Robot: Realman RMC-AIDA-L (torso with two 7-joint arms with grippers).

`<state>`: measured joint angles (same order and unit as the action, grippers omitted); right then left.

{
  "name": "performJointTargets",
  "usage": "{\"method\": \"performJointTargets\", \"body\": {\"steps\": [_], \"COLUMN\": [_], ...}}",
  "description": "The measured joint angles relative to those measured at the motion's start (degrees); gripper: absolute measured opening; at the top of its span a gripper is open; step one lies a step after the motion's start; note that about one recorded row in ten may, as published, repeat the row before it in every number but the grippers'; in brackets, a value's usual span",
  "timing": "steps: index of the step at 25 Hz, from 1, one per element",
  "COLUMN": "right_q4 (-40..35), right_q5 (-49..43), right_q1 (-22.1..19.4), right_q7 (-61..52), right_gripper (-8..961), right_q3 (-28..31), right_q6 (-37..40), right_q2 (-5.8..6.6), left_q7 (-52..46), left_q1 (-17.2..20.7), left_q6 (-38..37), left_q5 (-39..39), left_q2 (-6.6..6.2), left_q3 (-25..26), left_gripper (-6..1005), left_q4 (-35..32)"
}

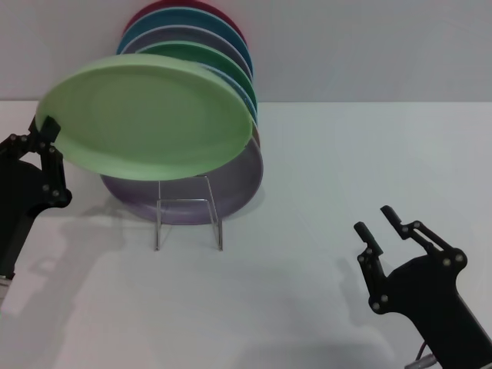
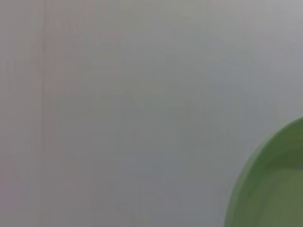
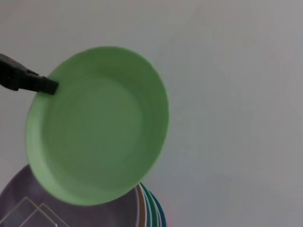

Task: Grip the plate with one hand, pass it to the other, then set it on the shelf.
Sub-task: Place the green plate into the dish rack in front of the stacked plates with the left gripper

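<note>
Plate (image 1: 150, 115) held in the air at its left rim by the left gripper (image 1: 48, 131), whose fingers are clenched on the edge. It tilts, hollow side facing forward and down, in front of and above the row of plates standing on the shelf (image 1: 188, 223). In the right wrist view the plate (image 3: 97, 125) shows its whole concave face, with one black finger (image 3: 45, 85) pinching the rim. The left wrist view catches only a curved slice of the plate (image 2: 272, 184) against a plain grey wall.

Behind it on the shelf stand a lavender plate (image 1: 234, 188), a dark green plate (image 1: 211, 55), blue ones and a red plate (image 1: 184, 6) at the back.

The right gripper (image 1: 384, 223) rests low over the white table (image 1: 307, 307), well apart from the plate, fingers spread and grasping nothing.
</note>
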<state>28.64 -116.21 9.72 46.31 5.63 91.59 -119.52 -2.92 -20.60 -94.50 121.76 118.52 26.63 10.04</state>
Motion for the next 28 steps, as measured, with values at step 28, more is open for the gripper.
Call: {"method": "performJointTargets", "body": {"steps": [28], "right_q4": [-0.78], "right_q5": [0.11], "right_q1": [-0.09], "right_q7": [0.57], "right_gripper": [288], "right_q3": [3.61], "right_q6": [0.06], "right_q2": [-0.09], "left_q7": [6.99], "left_q1": [0.15], "left_q6": [9.52], "left_q5": [0.5], "left_q2": [0.22], "left_q3": [-4.81], "left_gripper": [37], "left_q4": [0.28]}}
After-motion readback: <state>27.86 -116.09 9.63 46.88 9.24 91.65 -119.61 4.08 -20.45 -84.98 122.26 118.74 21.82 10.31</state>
